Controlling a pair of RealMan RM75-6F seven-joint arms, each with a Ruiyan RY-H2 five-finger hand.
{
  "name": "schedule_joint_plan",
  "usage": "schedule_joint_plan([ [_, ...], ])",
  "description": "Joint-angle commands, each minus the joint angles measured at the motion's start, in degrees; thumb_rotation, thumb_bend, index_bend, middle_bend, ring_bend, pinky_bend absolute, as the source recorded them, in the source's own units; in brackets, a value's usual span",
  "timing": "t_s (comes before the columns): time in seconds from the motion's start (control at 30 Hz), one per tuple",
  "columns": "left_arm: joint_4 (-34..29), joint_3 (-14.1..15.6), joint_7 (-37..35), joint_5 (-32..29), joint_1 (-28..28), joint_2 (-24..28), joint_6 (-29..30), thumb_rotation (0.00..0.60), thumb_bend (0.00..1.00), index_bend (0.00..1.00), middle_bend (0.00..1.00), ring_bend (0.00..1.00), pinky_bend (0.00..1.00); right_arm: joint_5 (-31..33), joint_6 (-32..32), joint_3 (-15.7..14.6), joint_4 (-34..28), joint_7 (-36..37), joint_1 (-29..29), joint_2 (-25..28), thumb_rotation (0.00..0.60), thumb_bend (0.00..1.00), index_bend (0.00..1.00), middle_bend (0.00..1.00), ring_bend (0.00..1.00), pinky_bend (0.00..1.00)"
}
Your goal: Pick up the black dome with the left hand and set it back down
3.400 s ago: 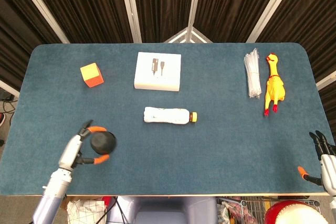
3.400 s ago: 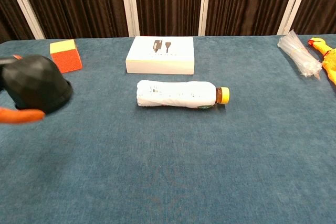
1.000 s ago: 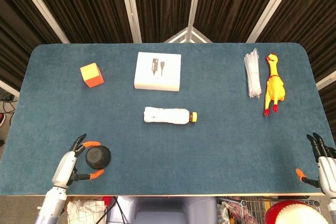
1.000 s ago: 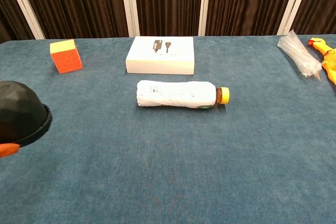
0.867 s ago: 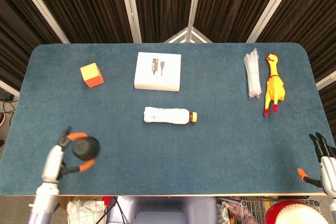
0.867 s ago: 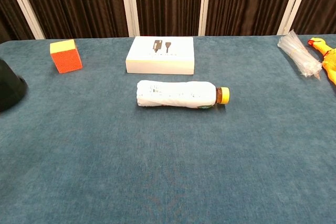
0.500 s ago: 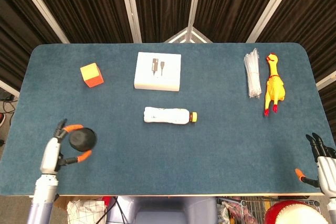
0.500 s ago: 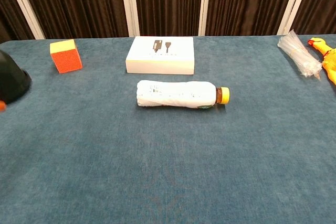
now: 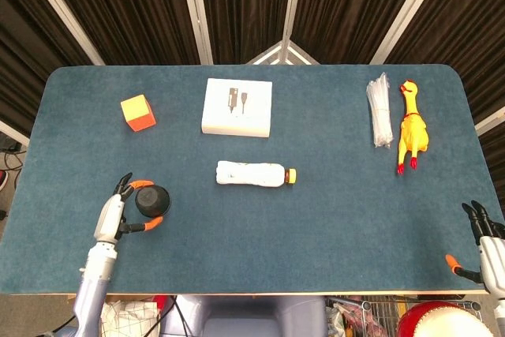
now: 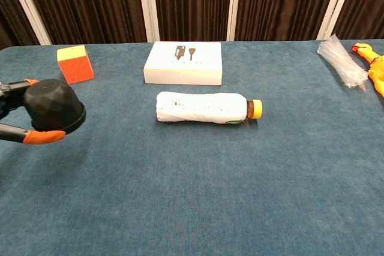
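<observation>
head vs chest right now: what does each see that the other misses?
Head only: the right hand at the table's near right corner, fingers apart and holding nothing; the left arm behind the left hand; the whole table outline and the whole rubber chicken.

Chest only: the dome's faceted side, close up, with orange fingertips around it.

Both: left hand gripping the dome, orange cube, white box, bottle lying on its side, clear bag. The chicken is cropped in the chest view.

My left hand (image 10: 18, 118) is cut off by the chest view's left edge; my right hand (image 9: 488, 244) is cropped at the head view's corner.
</observation>
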Motion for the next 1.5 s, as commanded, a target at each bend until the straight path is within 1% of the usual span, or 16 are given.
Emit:
schedule_joint_plan([
  [0.03, 2.7, -0.8, -0.7, -1.0, -1.5, -2.2, -1.8, 0.6, 0.48, 0.38, 0.48, 0.01, 0.0, 0.3, -0.1, 0.1, 0.3, 0.2, 0.1, -0.2, 0.6, 0.26, 0.0, 0.0, 0.2, 0.19],
  [0.2, 4.8, -0.6, -0.1, -1.7, -2.1, -3.5, -2.9, 0.6, 0.46, 0.35, 0.45, 0.0, 0.0, 0.3, -0.1, 0.3, 0.6, 0.8, 0.1, -0.2, 0.6, 0.26, 0.0, 0.0, 0.2, 0.19],
  [0.3, 5.2, -0.3, 2.0, -3.5, -2.5, -3.4, -4.8, 0.6, 0.44, 0.32, 0.39, 0.0, 0.0, -0.2, 0.3, -0.1, 0.2, 0.9, -0.2, 0.0, 0.6, 0.26, 0.0, 0.0, 0.2, 0.19],
  [0.4, 4.9, 0.1, 3.7, -5.2, -2.7, -2.8, -6.8, 0.6, 0.4, 0.27, 0.29, 0.0, 0.0, -0.3, 0.3, -0.2, 0.1, 1.1, -0.3, 0.1, 0.6, 0.26, 0.0, 0.0, 0.2, 0.19],
  [0.43, 4.9, 0.2, 4.3, -5.8, -2.8, -2.6, -7.4, 0.6, 0.38, 0.23, 0.24, 0.0, 0.0, -0.4, 0.3, -0.2, 0.1, 1.2, -0.3, 0.1, 0.6, 0.26, 0.0, 0.0, 0.2, 0.19],
  [0.57, 3.9, 0.7, 6.1, -7.3, -3.3, -1.3, -9.9, 0.6, 0.3, 0.13, 0.09, 0.0, 0.0, -0.4, 0.5, -0.2, 0.1, 1.3, -0.4, 0.2, 0.6, 0.26, 0.0, 0.0, 0.2, 0.19],
  [0.63, 3.1, 0.9, 6.5, -7.2, -3.5, -0.5, -10.4, 0.6, 0.28, 0.11, 0.06, 0.0, 0.0, -0.5, 0.5, -0.3, 0.0, 1.4, -0.5, 0.1, 0.6, 0.26, 0.0, 0.0, 0.2, 0.19],
  [0.77, 1.0, 1.0, 6.5, -6.0, -3.2, 0.6, -9.1, 0.6, 0.28, 0.11, 0.05, 0.0, 0.0, -0.3, 0.3, -0.3, 0.2, 1.5, -0.4, 0.0, 0.6, 0.26, 0.0, 0.0, 0.2, 0.19],
  [0.9, -2.6, 1.1, 5.8, -3.1, -2.1, 2.0, -5.3, 0.6, 0.28, 0.15, 0.12, 0.0, 0.0, -0.5, 0.4, -0.4, 0.2, 1.4, -0.5, 0.0, 0.6, 0.26, 0.0, 0.0, 0.2, 0.19],
  [1.0, -4.4, 1.0, 7.0, -1.9, -1.3, 2.4, -2.3, 0.6, 0.28, 0.18, 0.17, 0.0, 0.0, -0.7, 0.5, -0.6, 0.0, 1.4, -0.6, 0.0, 0.6, 0.26, 0.0, 0.0, 0.2, 0.19],
  [1.17, -5.1, 0.5, 11.3, -3.8, -1.1, 2.2, -1.1, 0.6, 0.27, 0.19, 0.2, 0.0, 0.0, -0.5, 0.5, -0.3, -0.2, 1.4, -0.5, 0.2, 0.6, 0.26, 0.0, 0.0, 0.2, 0.19],
  [1.27, -4.9, 0.3, 13.4, -5.2, -1.1, 1.9, -1.2, 0.6, 0.27, 0.19, 0.19, 0.0, 0.0, 0.0, 0.1, 0.0, -0.3, 1.5, -0.2, 0.4, 0.6, 0.26, 0.0, 0.0, 0.2, 0.19],
  [1.5, -3.6, 0.2, 15.1, -7.3, -1.6, 1.1, -2.4, 0.6, 0.27, 0.19, 0.17, 0.0, 0.0, 0.7, -0.8, 0.1, -0.5, 1.3, 0.1, 0.6, 0.6, 0.26, 0.0, 0.0, 0.2, 0.19],
])
